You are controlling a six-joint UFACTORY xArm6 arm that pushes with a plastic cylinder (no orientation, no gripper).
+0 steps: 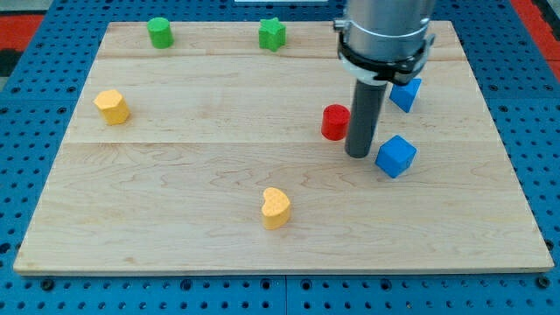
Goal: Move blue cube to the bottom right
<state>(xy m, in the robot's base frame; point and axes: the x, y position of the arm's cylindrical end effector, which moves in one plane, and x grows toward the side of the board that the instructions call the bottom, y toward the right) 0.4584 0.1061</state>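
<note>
The blue cube [395,156] sits on the wooden board [175,210] right of centre. My tip [358,154] rests on the board just left of the blue cube, close to it or touching it. A red cylinder [335,122] stands just left of the rod, above the tip. A second blue block [405,93] lies above the cube, partly hidden behind the arm; its shape is unclear.
A yellow heart-shaped block [276,207] lies at bottom centre. A yellow block [112,106] is at the left. A green cylinder [159,32] and a green star-shaped block [272,34] stand along the top edge. The board lies on a blue perforated base.
</note>
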